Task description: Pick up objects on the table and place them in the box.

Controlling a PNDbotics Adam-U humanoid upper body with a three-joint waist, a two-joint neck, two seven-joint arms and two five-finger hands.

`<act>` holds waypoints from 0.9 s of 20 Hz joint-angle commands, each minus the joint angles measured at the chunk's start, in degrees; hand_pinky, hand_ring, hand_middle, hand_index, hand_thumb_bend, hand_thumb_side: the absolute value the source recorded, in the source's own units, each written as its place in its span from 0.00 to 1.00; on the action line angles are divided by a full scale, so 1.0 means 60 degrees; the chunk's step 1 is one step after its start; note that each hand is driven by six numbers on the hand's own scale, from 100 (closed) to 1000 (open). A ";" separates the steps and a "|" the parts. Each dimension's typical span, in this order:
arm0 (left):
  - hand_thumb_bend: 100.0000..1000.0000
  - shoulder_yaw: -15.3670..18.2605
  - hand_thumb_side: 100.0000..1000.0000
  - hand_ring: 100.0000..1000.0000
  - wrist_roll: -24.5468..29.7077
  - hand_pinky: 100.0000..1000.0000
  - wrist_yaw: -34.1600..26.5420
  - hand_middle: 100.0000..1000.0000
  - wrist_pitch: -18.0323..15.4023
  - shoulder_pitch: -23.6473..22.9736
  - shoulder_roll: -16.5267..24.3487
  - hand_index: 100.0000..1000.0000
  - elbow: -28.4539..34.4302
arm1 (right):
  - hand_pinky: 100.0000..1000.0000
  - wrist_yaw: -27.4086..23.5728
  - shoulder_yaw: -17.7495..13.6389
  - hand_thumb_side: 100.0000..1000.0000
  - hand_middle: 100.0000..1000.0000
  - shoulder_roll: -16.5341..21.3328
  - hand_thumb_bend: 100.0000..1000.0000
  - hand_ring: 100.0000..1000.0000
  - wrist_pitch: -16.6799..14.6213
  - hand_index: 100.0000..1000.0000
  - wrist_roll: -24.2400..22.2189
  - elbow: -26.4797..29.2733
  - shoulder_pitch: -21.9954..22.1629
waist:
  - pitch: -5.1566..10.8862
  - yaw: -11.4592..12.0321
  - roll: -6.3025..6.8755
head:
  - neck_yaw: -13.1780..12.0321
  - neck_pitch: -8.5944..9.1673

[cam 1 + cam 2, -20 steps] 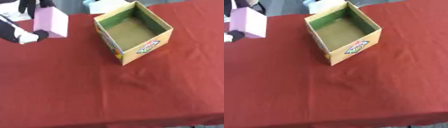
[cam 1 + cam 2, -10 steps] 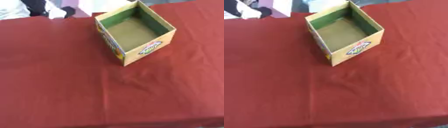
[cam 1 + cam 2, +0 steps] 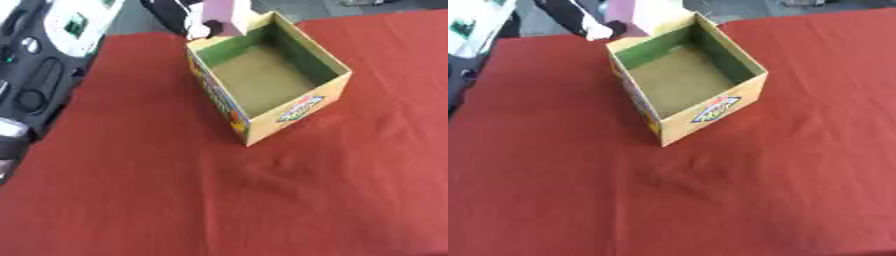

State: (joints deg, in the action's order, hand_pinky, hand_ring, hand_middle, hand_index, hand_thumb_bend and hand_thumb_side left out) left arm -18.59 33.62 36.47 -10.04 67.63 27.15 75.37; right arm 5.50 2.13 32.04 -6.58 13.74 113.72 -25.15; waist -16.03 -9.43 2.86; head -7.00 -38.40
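The left robot hand (image 3: 597,31) holds a pink block (image 3: 225,15) above the far edge of the open box (image 3: 271,80). The box stands on the red worktop (image 3: 175,200). Its inside looks empty.

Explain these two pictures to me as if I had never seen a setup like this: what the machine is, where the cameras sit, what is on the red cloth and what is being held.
Both pictures come from one stereo camera in the head of a humanoid robot that a person drives; they show the same moment from its left and right eye, looking down at the work.

The table is covered with a red cloth. On it stands an open yellow cardboard box with a green lining, and nothing shows inside it.

At the top edge, just behind the box's far corner, the robot's black left hand carries a pink block, with its fingers round the block's lower part. The block is not yet inside the box.

Along the left edge of the left eye view lies the robot's dark left arm. The right hand shows in neither view.
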 commanded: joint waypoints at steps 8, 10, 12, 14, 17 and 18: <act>0.00 0.0101 0.00 0.39 -0.0502 0.32 0.1235 0.45 -0.0867 0.0484 -0.1110 0.69 -0.1529 | 0.87 -0.0200 0.0036 1.00 0.77 -0.0123 0.03 0.82 -0.0067 0.84 -0.0138 0.0145 -0.0456 | -0.0098 -0.0349 -0.0045 | -0.0321 0.0361; 0.00 0.0098 0.00 0.40 -0.0522 0.33 0.1486 0.46 -0.0945 0.0445 -0.1196 0.68 -0.1766 | 0.87 -0.0212 0.0033 1.00 0.77 -0.0138 0.03 0.82 -0.0065 0.84 -0.0135 0.0145 -0.0470 | -0.0136 -0.0373 -0.0017 | -0.0322 0.0337; 0.00 0.0096 0.00 0.40 -0.0555 0.34 0.1742 0.47 -0.1014 0.0387 -0.1303 0.68 -0.2020 | 0.87 -0.0224 0.0037 1.00 0.77 -0.0156 0.03 0.82 -0.0062 0.84 -0.0133 0.0145 -0.0484 | -0.0166 -0.0388 0.0007 | -0.0324 0.0314; 0.00 0.0112 0.00 0.42 -0.0625 0.36 0.1911 0.48 -0.1088 0.0334 -0.1411 0.69 -0.2236 | 0.87 -0.0232 0.0040 1.00 0.77 -0.0174 0.04 0.82 -0.0061 0.84 -0.0133 0.0145 -0.0497 | -0.0187 -0.0411 0.0010 | -0.0330 0.0314; 0.00 0.0158 0.00 0.44 -0.0858 0.39 0.2087 0.51 -0.1212 0.0291 -0.1557 0.69 -0.2437 | 0.87 -0.0239 0.0038 1.00 0.77 -0.0200 0.04 0.82 -0.0062 0.84 -0.0131 0.0145 -0.0504 | -0.0210 -0.0443 -0.0006 | -0.0352 0.0347; 0.00 0.0164 0.00 0.45 -0.0935 0.40 0.2149 0.51 -0.1263 0.0281 -0.1587 0.69 -0.2473 | 0.87 -0.0245 0.0038 1.00 0.77 -0.0209 0.04 0.82 -0.0059 0.84 -0.0131 0.0145 -0.0501 | -0.0215 -0.0446 -0.0011 | -0.0362 0.0350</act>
State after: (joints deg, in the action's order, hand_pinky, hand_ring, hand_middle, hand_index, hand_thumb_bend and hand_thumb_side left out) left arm -18.33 28.72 48.84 -17.30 68.30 17.37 60.34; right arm 4.41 2.56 30.03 -6.89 13.01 113.72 -27.28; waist -18.35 -12.03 3.23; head -8.95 -37.06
